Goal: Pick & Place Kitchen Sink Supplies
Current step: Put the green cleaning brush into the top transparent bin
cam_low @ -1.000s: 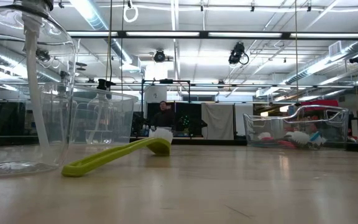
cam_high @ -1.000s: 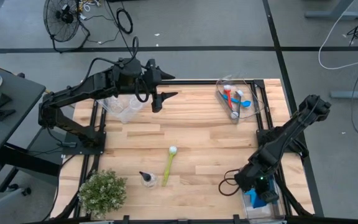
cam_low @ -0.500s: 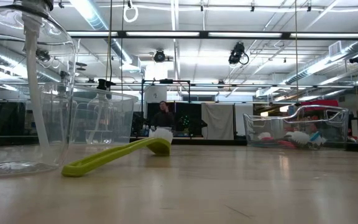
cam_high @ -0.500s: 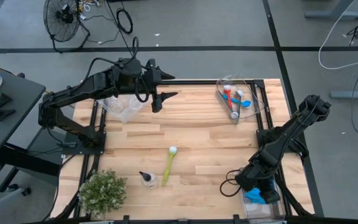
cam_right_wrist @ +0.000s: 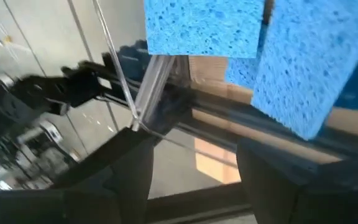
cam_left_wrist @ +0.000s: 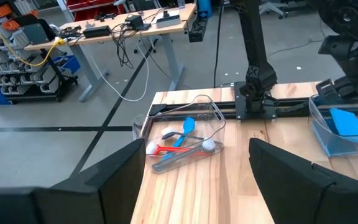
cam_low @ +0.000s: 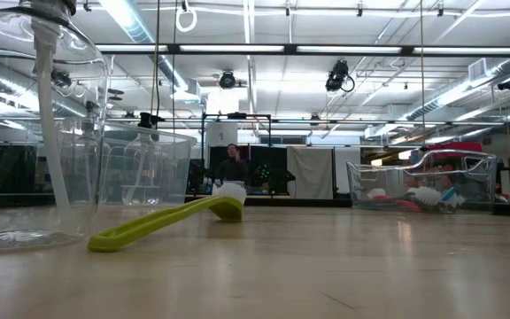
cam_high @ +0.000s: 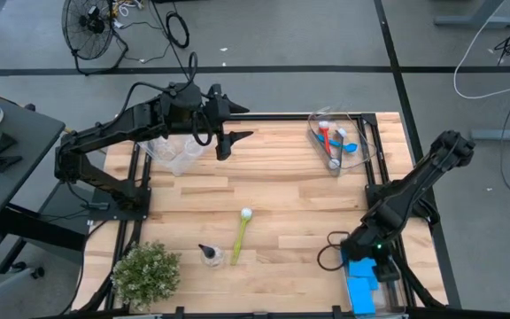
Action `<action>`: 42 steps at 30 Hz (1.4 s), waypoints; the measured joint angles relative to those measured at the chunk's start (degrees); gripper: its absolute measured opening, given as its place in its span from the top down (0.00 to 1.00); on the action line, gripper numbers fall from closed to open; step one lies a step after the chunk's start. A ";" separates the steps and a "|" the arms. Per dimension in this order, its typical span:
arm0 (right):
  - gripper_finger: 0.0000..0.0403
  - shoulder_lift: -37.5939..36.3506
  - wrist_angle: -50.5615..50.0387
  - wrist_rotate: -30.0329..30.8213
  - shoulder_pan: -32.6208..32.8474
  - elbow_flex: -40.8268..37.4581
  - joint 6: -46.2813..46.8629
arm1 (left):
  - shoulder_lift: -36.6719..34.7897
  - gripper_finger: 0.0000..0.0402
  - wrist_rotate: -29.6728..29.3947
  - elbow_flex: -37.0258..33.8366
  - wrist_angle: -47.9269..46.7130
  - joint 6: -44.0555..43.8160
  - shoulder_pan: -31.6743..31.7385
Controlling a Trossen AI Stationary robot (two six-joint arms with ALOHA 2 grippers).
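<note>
The wooden surface [cam_high: 273, 186] is lying between two dark arms, with a bushy green plant [cam_high: 146, 273] sitting at its near left corner. At the far left a clear bin [cam_high: 173, 154] is standing partly under the left arm, holding what looks like a clear bottle, hard to make out. At the far right another clear bin [cam_high: 339, 142] is holding red, blue and grey brushes [cam_left_wrist: 182, 140] lying crossed together. At the near right edge a third clear bin [cam_left_wrist: 328, 134] is holding flat blue sponges [cam_high: 361, 285], porous and rectangular, stacked loosely, one tilted against another in the right wrist view.

The left hand [cam_high: 235, 135] is hanging above the far left of the surface with its fingers spread wide and gripping nothing. The right hand [cam_high: 359, 257] is hovering just over the sponges at the near right, its fingers parted in the wrist view and nothing between them.

Near the middle, a yellow-green brush [cam_high: 240, 235] with a white head is lying flat, pointing far to near. Just to its left a small clear bottle [cam_high: 209, 255] with a black top is standing beside the plant. Nothing is blocking either one.
</note>
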 joint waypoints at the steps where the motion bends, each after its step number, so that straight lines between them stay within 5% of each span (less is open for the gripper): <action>1: 0.43 -0.78 -0.16 -0.01 -0.49 0.01 1.33 | 0.00 0.29 0.00 0.00 0.00 0.00 0.00; 16: 0.43 -12.20 1.40 7.78 -10.87 0.01 8.72 | 0.00 0.29 0.00 0.00 0.46 0.00 0.00; 27: 0.43 -13.36 6.14 26.53 -20.06 0.01 -12.68 | 0.00 0.29 0.00 0.00 0.43 -0.02 0.00; 36: 0.43 -13.34 8.88 50.44 -25.75 0.01 -29.97 | 0.94 0.29 0.01 -0.07 -0.28 -9.18 0.38; 42: 0.43 -13.32 10.85 54.57 -28.98 0.01 -35.11 | 1.98 0.29 0.04 0.04 -3.50 -15.00 -0.82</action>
